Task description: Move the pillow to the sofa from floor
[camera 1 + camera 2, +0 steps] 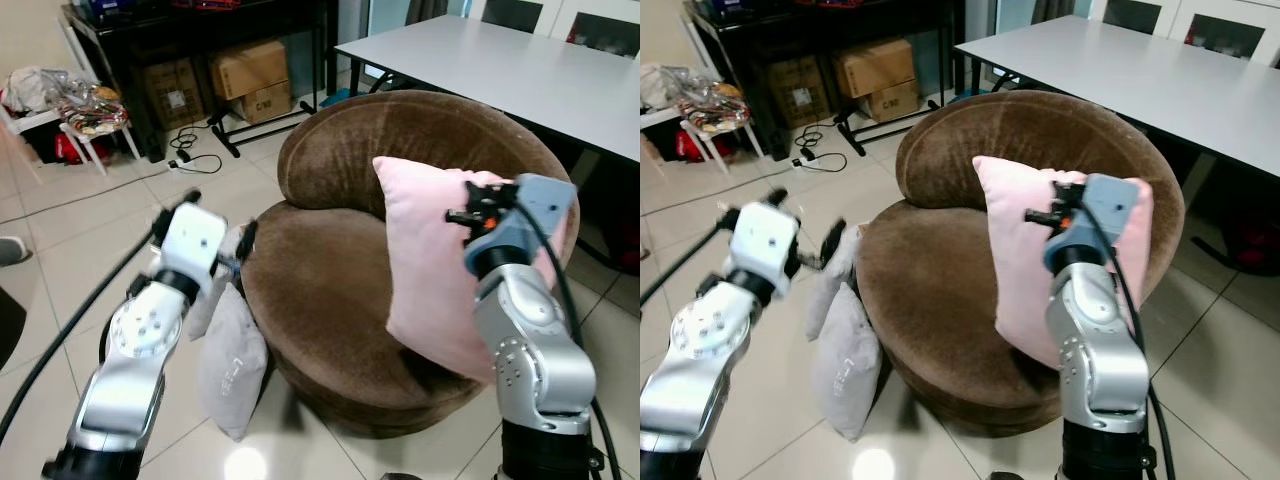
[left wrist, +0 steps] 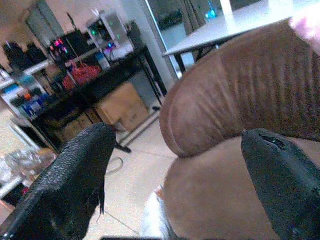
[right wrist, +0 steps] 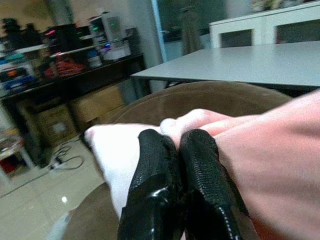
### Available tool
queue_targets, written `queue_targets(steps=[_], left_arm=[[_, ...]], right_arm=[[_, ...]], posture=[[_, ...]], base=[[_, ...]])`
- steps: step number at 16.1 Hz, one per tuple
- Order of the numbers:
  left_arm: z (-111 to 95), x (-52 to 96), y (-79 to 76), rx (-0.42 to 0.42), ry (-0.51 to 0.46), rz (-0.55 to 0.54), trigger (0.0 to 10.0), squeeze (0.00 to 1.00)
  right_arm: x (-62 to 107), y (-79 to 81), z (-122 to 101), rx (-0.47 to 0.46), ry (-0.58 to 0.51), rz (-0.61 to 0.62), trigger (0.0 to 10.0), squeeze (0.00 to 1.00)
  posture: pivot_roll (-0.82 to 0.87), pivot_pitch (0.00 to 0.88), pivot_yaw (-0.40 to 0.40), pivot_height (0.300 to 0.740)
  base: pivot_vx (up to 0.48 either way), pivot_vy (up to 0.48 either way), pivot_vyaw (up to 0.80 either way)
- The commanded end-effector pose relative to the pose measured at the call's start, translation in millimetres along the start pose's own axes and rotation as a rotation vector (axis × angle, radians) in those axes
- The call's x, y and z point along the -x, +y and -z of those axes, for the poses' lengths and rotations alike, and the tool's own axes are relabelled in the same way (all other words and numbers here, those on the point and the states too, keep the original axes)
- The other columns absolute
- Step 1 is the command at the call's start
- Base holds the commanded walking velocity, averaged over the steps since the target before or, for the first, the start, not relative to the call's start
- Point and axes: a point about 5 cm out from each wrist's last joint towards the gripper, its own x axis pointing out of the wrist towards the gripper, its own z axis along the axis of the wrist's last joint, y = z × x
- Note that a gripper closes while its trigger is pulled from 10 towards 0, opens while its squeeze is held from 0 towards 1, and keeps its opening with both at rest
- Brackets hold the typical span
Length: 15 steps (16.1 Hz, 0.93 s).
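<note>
A pink pillow stands upright on the right side of the round brown sofa, leaning toward its backrest. My right gripper is shut on the pillow's top edge, with a fold of pink fabric pinched between the black fingers. My left gripper is open with its fingers wide apart, raised beside the sofa's left rim and facing the backrest. Below it, two grey pillows lean against the sofa's side on the tiled floor.
A grey table stands close behind the sofa on the right. A black shelf with cardboard boxes is at the back, a cluttered white stool at far left, and cables lie on the floor.
</note>
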Motion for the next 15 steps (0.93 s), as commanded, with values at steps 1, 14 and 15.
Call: queue_targets(steps=[1, 14, 15], left_arm=[[-4.0, 2.0, 5.7, 0.002, -0.014, -0.006, 10.0, 0.0], [-6.5, -1.8, 2.8, 0.018, -0.037, 0.02, 10.0, 0.0], [-6.5, -1.8, 2.8, 0.018, -0.037, 0.02, 10.0, 0.0]], right_arm=[[2.2, 10.6, -6.2, -0.013, -0.023, -0.064, 10.0, 0.0], [0.0, 16.5, -0.3, 0.001, 0.006, -0.126, 10.0, 0.0], [0.0, 16.2, 0.2, -0.004, 0.01, -0.124, 10.0, 0.0]], posture=[[-0.07, 0.0, 0.022, 0.74], [-0.07, 0.0, 0.024, 0.74], [-0.07, 0.0, 0.024, 0.74]], base=[[0.0, 0.0, 0.0], [0.318, 0.0, 0.0], [0.33, 0.0, -0.49]])
